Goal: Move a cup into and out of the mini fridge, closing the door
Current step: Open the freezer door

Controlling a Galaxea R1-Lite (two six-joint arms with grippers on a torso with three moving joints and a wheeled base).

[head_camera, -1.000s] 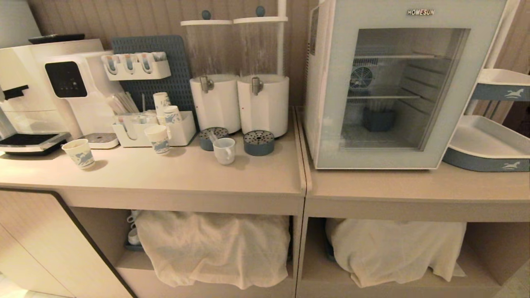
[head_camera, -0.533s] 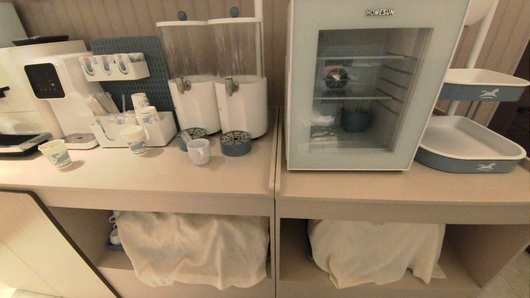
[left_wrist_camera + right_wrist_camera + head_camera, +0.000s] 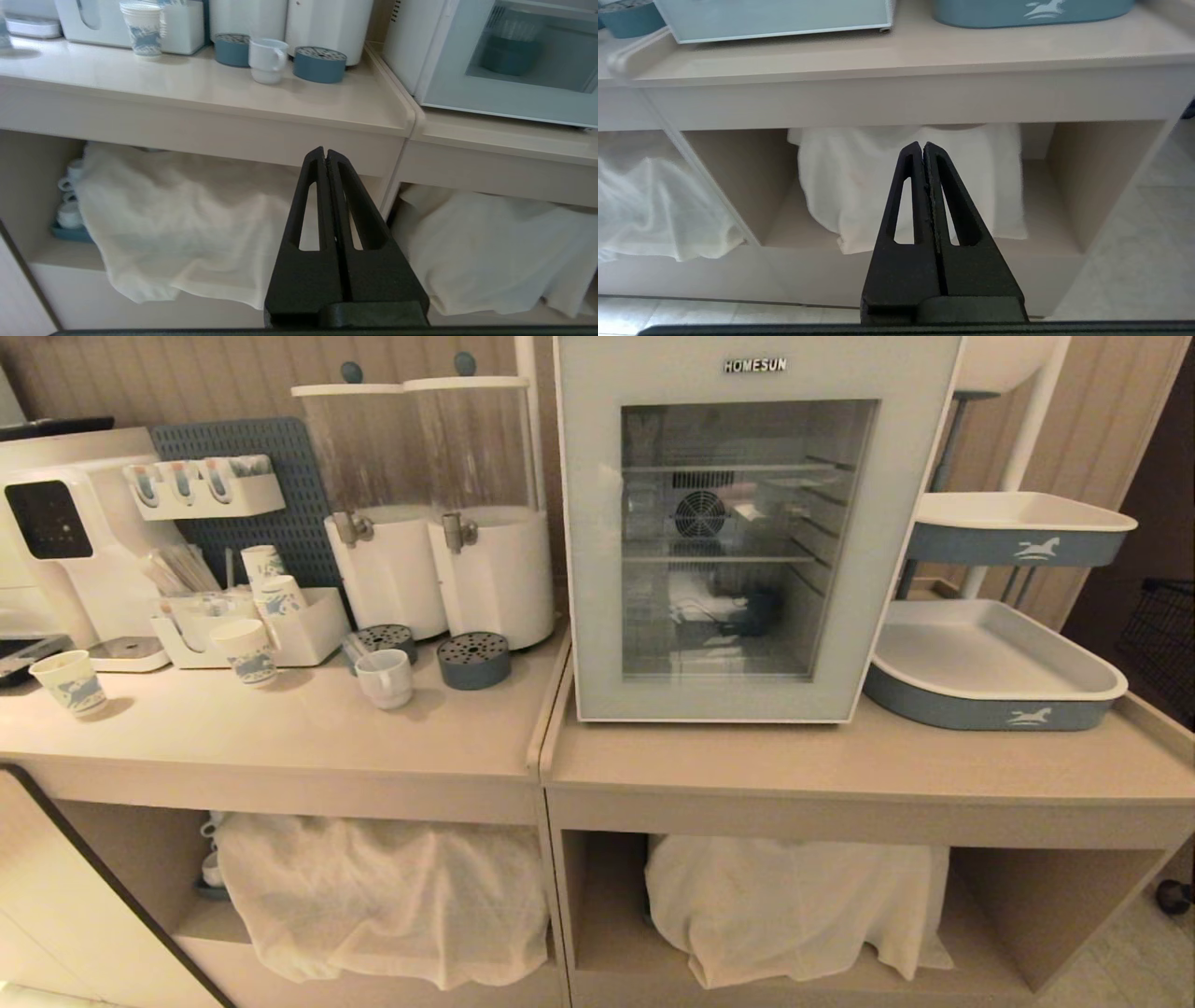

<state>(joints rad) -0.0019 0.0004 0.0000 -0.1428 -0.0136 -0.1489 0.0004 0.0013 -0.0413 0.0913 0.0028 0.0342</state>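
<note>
The white boxy mini fridge (image 3: 747,532) stands on the beige laminate worktop (image 3: 840,756) at about one o'clock in the head view, its white-framed glass door (image 3: 738,541) shut and bearing the word "HOMESUN" in small dark capitals along the top rail; behind the pane show thin wire shelves, a round fan grille (image 3: 700,513) and a dark blue container (image 3: 758,613) on the floor of the cabinet; the small squat white ceramic cup (image 3: 385,678) with a loop handle sits on the worktop at about ten o'clock, well apart from the fridge, between two round blue perforated drip trays (image 3: 474,659) and in front of two white cylindrical drink dispensers (image 3: 434,569) with clear upper tanks; further round at nine o'clock stand handleless paper cups (image 3: 245,651) printed with a blue pattern; at three o'clock two blue-and-white tiered trays (image 3: 994,672) each carry a white horse emblem; cream cloths (image 3: 383,896) drape the open shelves below; the left gripper (image 3: 326,154), black matte plastic with slotted tapering fingers, hangs below worktop height with its fingers pressed together and nothing in them; the right gripper (image 3: 923,148) is likewise closed tight and empty before the lower shelf.
</note>
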